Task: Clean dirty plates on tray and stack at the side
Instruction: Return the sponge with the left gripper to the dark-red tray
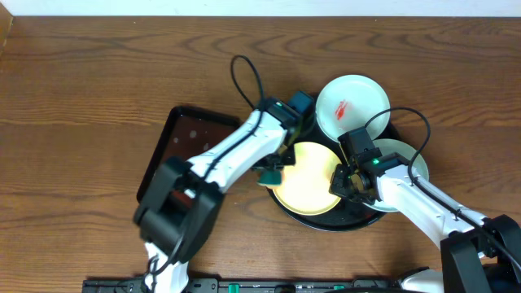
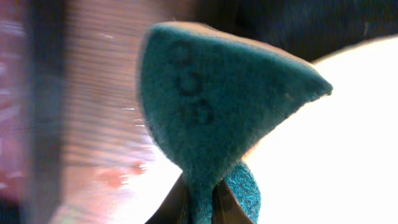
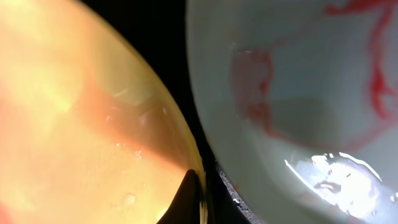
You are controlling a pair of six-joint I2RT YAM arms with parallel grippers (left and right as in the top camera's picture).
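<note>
All three plates sit on the black tray (image 1: 326,221), none out on the bare counter (image 1: 81,98). The yellow plate (image 1: 305,181) lies in the near-left part of the tray, and no smear shows on it from overhead. A smeared mint plate (image 1: 352,106) is at the tray's far edge, with a red mark at its centre. The second mint plate (image 1: 407,163) is on the tray's right side, mostly hidden under the right arm. The left gripper (image 1: 273,169) is at the tray's left rim, over the yellow plate's left edge, and its jaws are pinched together on a teal-green sponge (image 1: 269,172). In the left wrist view the sponge (image 2: 217,106) sticks up out of the clamped left gripper (image 2: 199,208), folded to a point, with the yellow plate (image 2: 336,155) behind it; I cannot tell whether the sponge touches the plate. The right gripper (image 1: 340,183) is inside the tray at the yellow plate's right edge, clamped onto that rim. In the right wrist view the gripper (image 3: 193,202) is closed on the lip of the yellow plate (image 3: 81,124). A strip of black tray (image 3: 168,50) shows beside it, then a mint plate (image 3: 298,81) with red streaks. A maroon tray (image 1: 175,142) lies on the counter left of the black tray, partly under the left arm.
</note>
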